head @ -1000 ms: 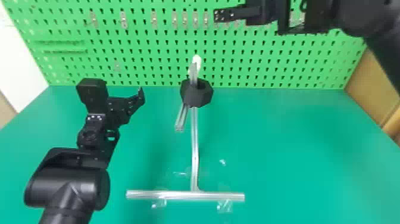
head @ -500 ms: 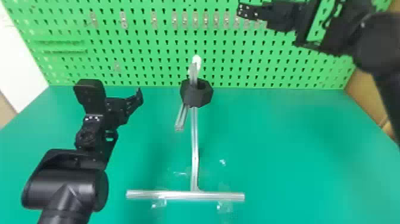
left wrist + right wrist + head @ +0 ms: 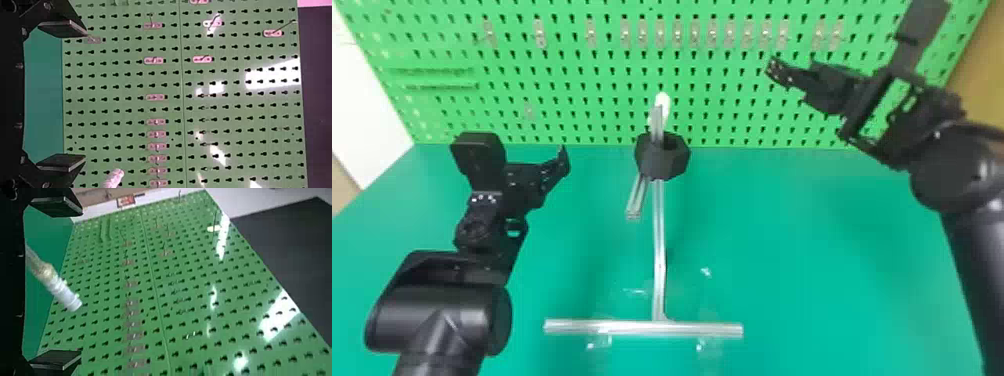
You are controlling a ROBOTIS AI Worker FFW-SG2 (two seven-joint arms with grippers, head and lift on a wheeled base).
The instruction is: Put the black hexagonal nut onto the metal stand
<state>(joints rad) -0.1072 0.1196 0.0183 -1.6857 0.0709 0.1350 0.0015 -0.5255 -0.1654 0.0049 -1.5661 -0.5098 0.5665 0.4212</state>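
Evidently the black hexagonal nut (image 3: 663, 166) sits around the upper part of the metal stand (image 3: 659, 250). It looks stiff and fairly light, best pinched across opposite flats. The left gripper (image 3: 86, 97) and right gripper (image 3: 80, 281) have empty, wide-spread fingers. Since a moment ago, the right one has swung outward; the nut hasn't shifted.

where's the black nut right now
In the head view, the black nut is near the middle, around the upper part of the metal stand, below its white tip.
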